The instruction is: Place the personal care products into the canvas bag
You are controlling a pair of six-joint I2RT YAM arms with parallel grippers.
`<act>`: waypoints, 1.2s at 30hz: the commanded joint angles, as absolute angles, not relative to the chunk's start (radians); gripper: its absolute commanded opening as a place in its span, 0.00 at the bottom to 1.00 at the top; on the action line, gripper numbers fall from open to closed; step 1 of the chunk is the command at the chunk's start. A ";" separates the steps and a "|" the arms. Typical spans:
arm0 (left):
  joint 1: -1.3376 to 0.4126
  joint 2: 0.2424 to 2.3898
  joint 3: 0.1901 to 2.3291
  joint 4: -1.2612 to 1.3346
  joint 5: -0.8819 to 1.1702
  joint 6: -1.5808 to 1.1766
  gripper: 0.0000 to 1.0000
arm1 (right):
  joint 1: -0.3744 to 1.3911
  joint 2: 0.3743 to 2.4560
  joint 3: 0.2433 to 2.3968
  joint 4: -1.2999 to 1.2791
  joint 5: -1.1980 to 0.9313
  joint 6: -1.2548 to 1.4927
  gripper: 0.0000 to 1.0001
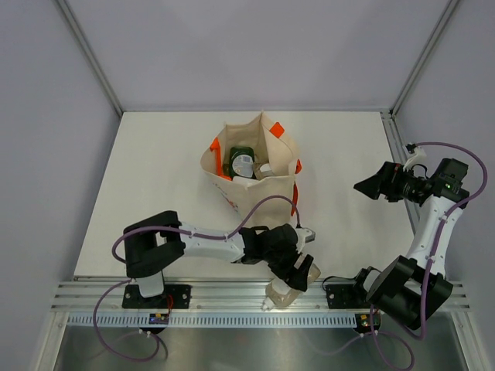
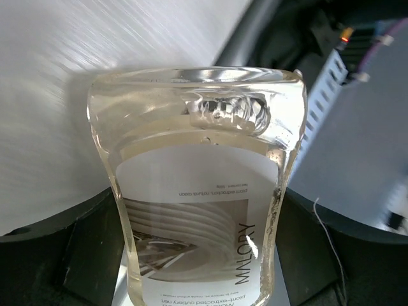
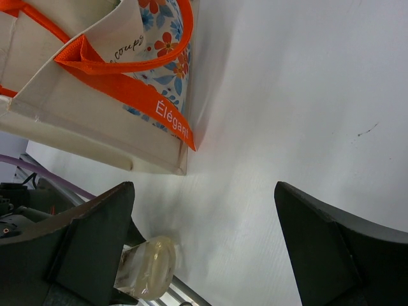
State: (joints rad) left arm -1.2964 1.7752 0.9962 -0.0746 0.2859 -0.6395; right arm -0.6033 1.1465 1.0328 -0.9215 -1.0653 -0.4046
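Note:
The canvas bag (image 1: 255, 178) stands upright at mid-table with orange handles; a green bottle (image 1: 238, 154) and a white container (image 1: 244, 165) show inside it. My left gripper (image 1: 298, 272) is shut on a clear beige bottle at the table's near edge, over the rail. In the left wrist view the bottle (image 2: 197, 204) fills the frame between the fingers. My right gripper (image 1: 370, 188) is open and empty, raised at the right of the bag. The right wrist view shows the bag (image 3: 95, 95) and the bottle (image 3: 148, 268). The other products are in the bag.
A metal rail (image 1: 232, 297) runs along the near edge with both arm bases on it. Purple cables loop by each arm. Grey walls close in the table on three sides.

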 commanded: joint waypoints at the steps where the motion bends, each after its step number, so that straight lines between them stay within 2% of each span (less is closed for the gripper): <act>1: -1.278 1.694 0.919 0.227 0.472 -0.762 0.00 | -0.609 1.127 1.051 -0.916 -1.092 -0.413 0.99; 14: -1.172 1.677 0.727 0.790 0.669 -1.094 0.00 | -0.611 1.127 1.049 -0.913 -1.091 -0.410 0.99; 26: -1.146 1.732 0.706 1.102 0.603 -1.393 0.00 | -0.611 1.126 1.049 -0.913 -1.089 -0.410 0.99; 30: -1.144 1.732 0.750 1.144 0.562 -1.454 0.00 | -0.611 1.123 1.046 -0.911 -1.091 -0.411 0.99; 36: -1.144 1.657 0.863 1.010 0.508 -1.450 0.00 | -0.611 1.129 1.051 -0.914 -1.091 -0.411 1.00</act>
State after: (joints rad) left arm -1.1580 1.7603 0.7471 0.8516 0.5724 -1.3941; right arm -0.6033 1.1454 1.0328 -0.9215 -1.0653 -0.4042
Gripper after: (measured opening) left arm 0.832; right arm 0.993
